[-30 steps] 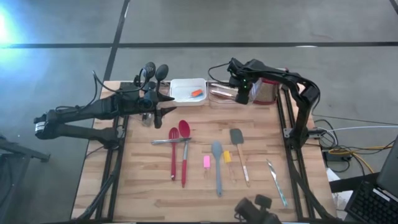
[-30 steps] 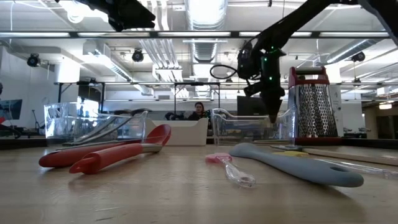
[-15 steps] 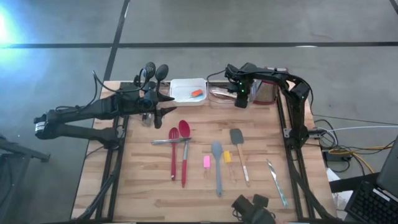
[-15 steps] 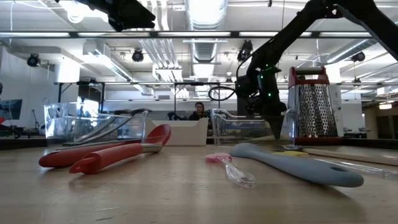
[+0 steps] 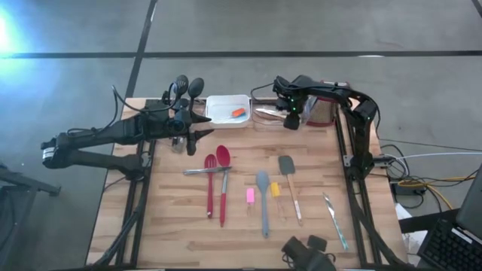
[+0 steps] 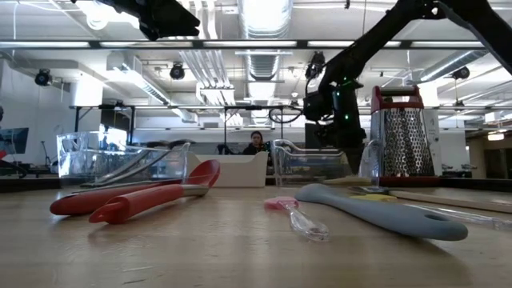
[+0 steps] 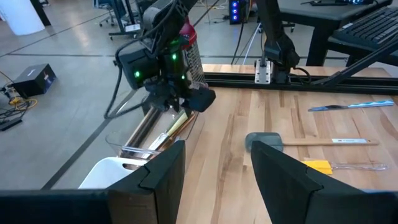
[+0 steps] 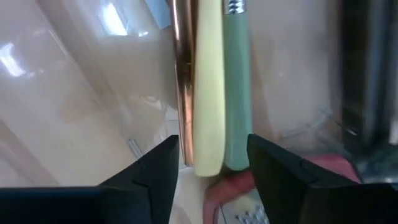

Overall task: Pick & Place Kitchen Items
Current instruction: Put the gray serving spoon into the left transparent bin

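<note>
No readable writing, labels or brands on anything in any view.

Left of the high view: left gripper (image 5: 197, 125) sits over the table's upper-left corner, pointing right toward the white tray (image 5: 216, 103). Its fingers (image 7: 163, 175) stand apart in the left wrist view, nothing between them. Two black ladles (image 5: 188, 86) lie at the table's top edge just above it.

White tray, top centre: one orange item and one blue item inside.

Centre of the table (image 5: 173, 226), left to right:
- grey-handled utensil (image 5: 202, 172), lying crosswise
- 2 red spoons (image 5: 216, 184), side by side, bowls toward the top
- 1 pink brush with a clear handle
- 1 blue-grey spatula (image 5: 263, 199)
- 1 yellow brush with a clear handle
- 1 grey spatula with a wooden handle (image 5: 289, 183)
- 1 pale-handled knife (image 5: 334, 218), near the right edge

Items are spaced apart except the red pair and the crosswise one, which overlap. Bare wood in the lower left and along the bottom edge; open strip between the utensil row and the trays at the top.

Upper right: right gripper (image 5: 290, 119) is down over the clear bin (image 5: 265, 114), just left of the red-topped grater (image 5: 322, 110). Its fingers (image 8: 147, 180) are spread, gripping nothing. Directly beyond them in the bin lie three handles side by side: copper (image 8: 182, 74), cream (image 8: 209, 87), green (image 8: 235, 81).

Low view: a person (image 6: 256, 144) sits far back in the room.
</note>
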You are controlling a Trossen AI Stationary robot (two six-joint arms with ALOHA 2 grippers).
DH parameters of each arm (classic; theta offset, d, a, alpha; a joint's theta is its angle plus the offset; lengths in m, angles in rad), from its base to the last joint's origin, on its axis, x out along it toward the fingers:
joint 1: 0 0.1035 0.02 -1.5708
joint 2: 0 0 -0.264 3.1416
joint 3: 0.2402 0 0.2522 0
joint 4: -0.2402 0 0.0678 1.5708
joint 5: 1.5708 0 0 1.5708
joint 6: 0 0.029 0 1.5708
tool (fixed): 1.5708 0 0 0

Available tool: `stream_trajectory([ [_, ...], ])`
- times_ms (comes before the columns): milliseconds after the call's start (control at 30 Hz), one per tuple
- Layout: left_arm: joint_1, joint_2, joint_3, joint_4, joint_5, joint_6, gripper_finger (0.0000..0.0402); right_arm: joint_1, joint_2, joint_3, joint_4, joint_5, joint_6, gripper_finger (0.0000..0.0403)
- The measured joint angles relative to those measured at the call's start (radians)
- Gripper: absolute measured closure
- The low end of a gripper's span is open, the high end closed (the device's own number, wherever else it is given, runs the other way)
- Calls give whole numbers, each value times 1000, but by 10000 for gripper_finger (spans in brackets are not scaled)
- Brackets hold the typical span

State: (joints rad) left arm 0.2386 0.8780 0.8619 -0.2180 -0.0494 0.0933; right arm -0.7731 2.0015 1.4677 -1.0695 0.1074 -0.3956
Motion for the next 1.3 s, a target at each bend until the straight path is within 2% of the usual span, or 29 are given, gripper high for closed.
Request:
stream_trajectory([
  [367, 0, 0, 0, 0, 0, 0, 213, 31, -233, 0, 1, -5, 75, 230],
  [600, 0, 0, 0, 0, 0, 0, 213, 129, -419, 0, -5, -12, 159, 244],
  [967, 0, 0, 0, 0, 0, 0, 213, 425, -622, -14, -77, -15, 459, 262],
  [1300, 0, 0, 0, 0, 0, 0, 213, 765, -628, -24, -78, 17, 686, 278],
])
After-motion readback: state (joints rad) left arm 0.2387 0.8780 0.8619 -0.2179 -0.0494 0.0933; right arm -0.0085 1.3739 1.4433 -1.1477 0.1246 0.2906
